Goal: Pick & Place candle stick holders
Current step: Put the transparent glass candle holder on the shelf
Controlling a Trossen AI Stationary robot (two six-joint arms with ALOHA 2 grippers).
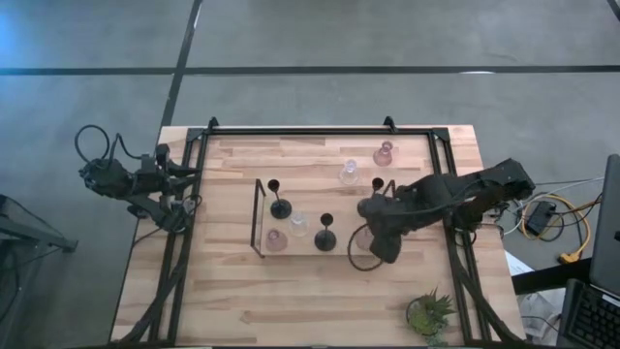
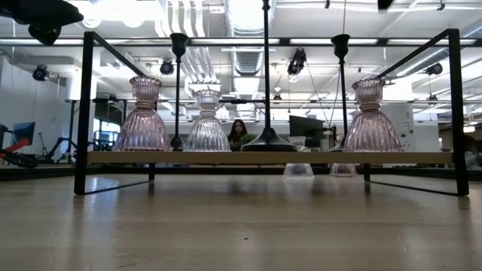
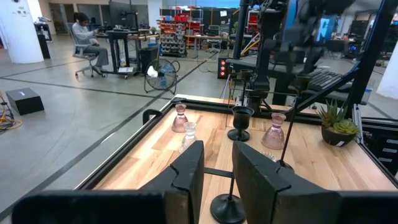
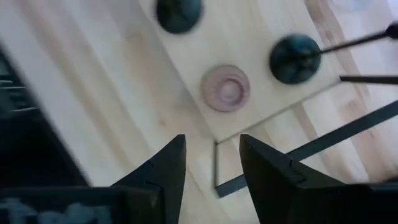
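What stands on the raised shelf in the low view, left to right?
Pink ribbed glass holder, thin black stemmed holder, clear ribbed glass holder, black wide-based holder, second thin black holder, second pink glass holder.

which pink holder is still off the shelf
The pink holder at the table's far edge, beside a clear holder. The other two pink ones stand on the shelf: one at its left end, one under the right gripper.

Bright ceiling strip lights [image 2: 241, 15] glare white in the low view, backlighting the ribbed pink glass candle holders [image 2: 143, 120]. The right wrist view is motion-blurred; shadows on the pale wooden table [image 1: 320, 291] stay soft.
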